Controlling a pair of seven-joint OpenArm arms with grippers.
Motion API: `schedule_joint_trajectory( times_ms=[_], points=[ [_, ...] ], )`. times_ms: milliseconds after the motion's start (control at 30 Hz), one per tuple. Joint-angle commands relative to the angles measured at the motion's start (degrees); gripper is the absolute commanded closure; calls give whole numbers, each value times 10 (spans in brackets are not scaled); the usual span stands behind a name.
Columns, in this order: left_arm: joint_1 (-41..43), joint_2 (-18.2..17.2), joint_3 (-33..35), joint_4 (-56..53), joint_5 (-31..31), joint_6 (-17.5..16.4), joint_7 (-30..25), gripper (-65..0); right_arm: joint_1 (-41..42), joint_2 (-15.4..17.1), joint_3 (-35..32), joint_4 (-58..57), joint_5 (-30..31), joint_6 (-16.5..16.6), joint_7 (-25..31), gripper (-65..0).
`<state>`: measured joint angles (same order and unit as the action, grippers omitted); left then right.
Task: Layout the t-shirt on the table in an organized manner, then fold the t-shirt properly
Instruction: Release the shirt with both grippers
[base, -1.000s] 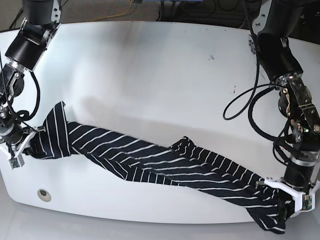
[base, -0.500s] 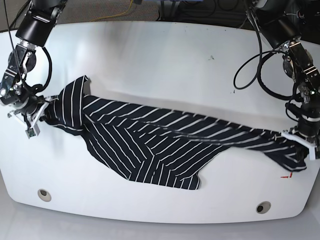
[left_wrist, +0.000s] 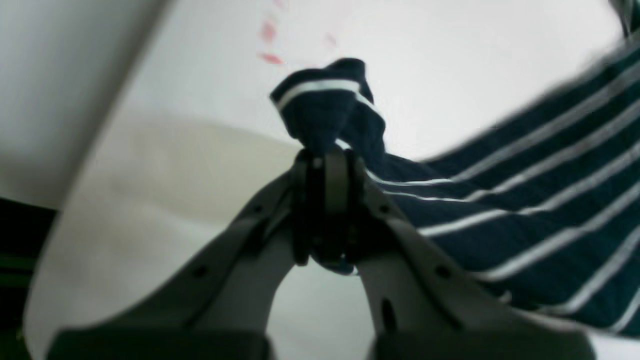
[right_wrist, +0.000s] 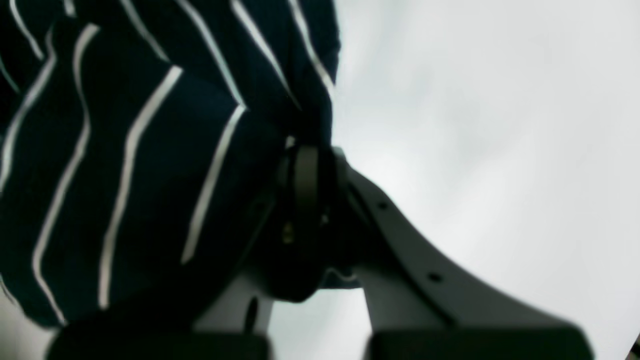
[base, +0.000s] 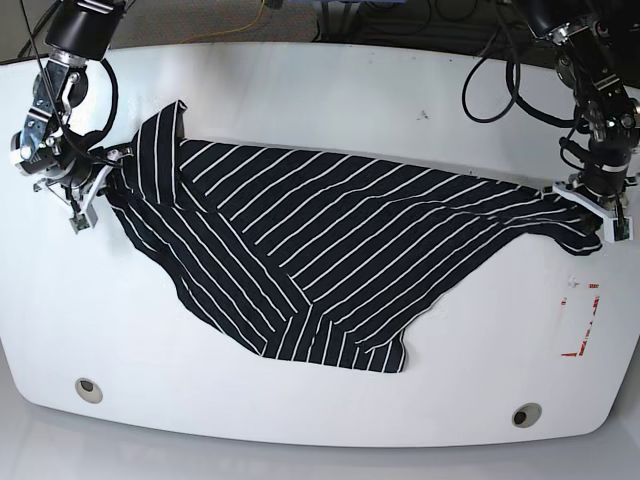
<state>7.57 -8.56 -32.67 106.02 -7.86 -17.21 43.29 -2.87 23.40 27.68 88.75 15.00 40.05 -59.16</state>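
A black soft-fabric t-shirt with thin white stripes (base: 320, 250) lies stretched across the middle of the large white smooth table (base: 330, 90). The left gripper (base: 598, 212), frame right, and right gripper (base: 88, 180), frame left, each pinch a shirt end, jaws closed. Layout step appears underway; next likely lower, release, smooth the bunched lower edge.

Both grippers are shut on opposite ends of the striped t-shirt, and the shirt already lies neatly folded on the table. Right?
Not folded. The base view shows the t-shirt stretched out in an uneven, creased sheet on the table. The left gripper and right gripper are indeed shut on opposite ends.
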Motion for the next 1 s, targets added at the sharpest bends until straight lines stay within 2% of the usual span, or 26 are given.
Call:
schedule_joint_trajectory(
  times_ms=[0, 300, 467, 533, 667, 767, 867, 967],
  points=[
    [4, -9, -3, 12, 0, 5, -19, -25, 0, 2, 2, 11, -14, -1, 9, 0],
    [30, -10, 1, 9, 0, 4, -19, -31, -3, -37, 2, 13, -122, -1, 9, -1],
    [34, -11, 1, 8, 4, -35, -17, -43, -4, -46, 4, 13, -137, -1, 9, -91],
    [34, -11, -1, 8, 5, -48, -7, -77, -4, -46, 4, 13, -136, -1, 9, -134],
    [29, -12, -3, 8, 5, -62, 33, -224, -4, -46, 4, 14, -136, -1, 9, -257],
    [29, -12, -1, 8, 5, -64, 37, -318, -3, -46, 4, 20, -136, -1, 9, -348],
    [29, -12, -1, 8, 5, -63, 36, -378, -3, -47, 4, 40, -136, -1, 9, -408],
    [29, -12, 2, 8, 5, -63, 36, -393, -3, -48, 5, 56, -136, -1, 9, -457]
  ],
)
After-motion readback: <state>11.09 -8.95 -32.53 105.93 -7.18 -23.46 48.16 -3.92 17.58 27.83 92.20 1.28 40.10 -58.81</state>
